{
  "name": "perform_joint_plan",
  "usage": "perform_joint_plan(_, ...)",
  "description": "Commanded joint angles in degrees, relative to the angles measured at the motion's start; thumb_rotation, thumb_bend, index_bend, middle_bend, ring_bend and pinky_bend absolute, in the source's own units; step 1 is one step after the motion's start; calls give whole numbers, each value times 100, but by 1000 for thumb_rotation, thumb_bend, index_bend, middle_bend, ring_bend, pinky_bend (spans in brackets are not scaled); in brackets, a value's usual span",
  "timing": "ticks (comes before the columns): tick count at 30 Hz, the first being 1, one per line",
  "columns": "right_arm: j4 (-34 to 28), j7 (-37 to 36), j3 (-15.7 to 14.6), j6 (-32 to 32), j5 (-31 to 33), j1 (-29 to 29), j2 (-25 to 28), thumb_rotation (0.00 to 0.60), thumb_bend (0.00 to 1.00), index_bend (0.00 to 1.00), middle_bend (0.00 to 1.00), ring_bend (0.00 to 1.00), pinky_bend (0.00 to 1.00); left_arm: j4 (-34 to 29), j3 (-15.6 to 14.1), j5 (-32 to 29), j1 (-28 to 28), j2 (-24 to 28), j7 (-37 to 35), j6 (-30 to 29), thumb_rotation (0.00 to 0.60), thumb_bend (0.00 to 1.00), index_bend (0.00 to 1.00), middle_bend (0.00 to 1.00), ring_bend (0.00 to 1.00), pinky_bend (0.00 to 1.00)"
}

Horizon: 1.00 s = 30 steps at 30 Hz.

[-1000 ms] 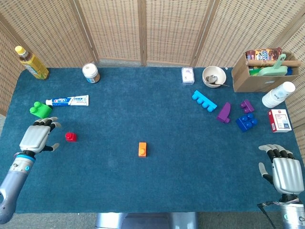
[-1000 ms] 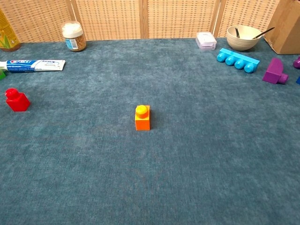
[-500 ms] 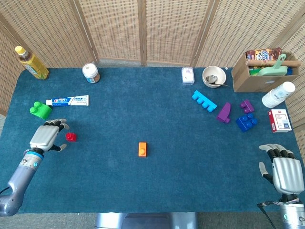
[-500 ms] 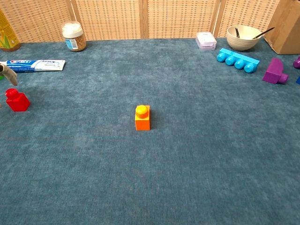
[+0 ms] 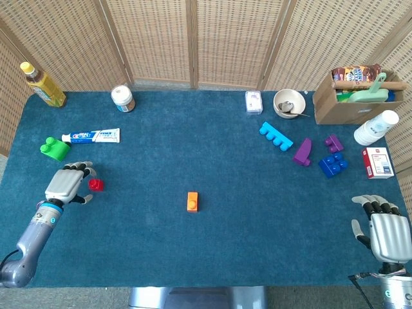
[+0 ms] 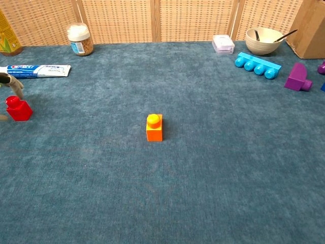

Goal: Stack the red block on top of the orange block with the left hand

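Red block (image 6: 18, 108) at far left edge — left hand (image 6: 11, 84) fingertips just above it. Orange block (image 6: 154, 127) upright at centre, well apart.

Between the red block (image 5: 96, 185) and the orange block (image 5: 192, 201) the blue tabletop (image 5: 193, 141) lies bare, an open lane for the left hand (image 5: 66, 184). Behind that hand sit the green block (image 5: 55, 149) and the toothpaste tube (image 5: 91, 136), near but off the lane. The other bricks, bowl (image 5: 288, 103) and cardboard box (image 5: 351, 96) crowd the far right corner, well apart.
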<state>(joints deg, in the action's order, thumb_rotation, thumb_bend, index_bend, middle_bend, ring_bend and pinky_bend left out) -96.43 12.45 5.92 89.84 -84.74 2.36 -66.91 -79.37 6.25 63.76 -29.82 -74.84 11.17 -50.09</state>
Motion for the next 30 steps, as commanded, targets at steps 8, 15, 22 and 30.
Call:
perform_joint_plan(8,-30,60,9,23,12,-11,0,599,320,329,357,283,370,411,50,21,-104,-375,-133,-41,600,307,456,289,249,226)
perform_joint_plan(15,-50,75,-6,52,35,-53,18,600,320,329,357,283,370,532,66,-7,-153,-452,-214,17,600,308,516,320,270,245)
perform_joint_plan(22,-41,76,-13,13,43,-42,-3,600,319,329,357,283,370,356,146,-9,-168,-325,-469,47,600,309,519,323,274,250)
perform_joint_plan(30,-9,57,-16,-18,59,-34,-37,600,320,329,357,283,370,-263,219,-22,-224,65,-625,136,600,309,519,322,273,256)
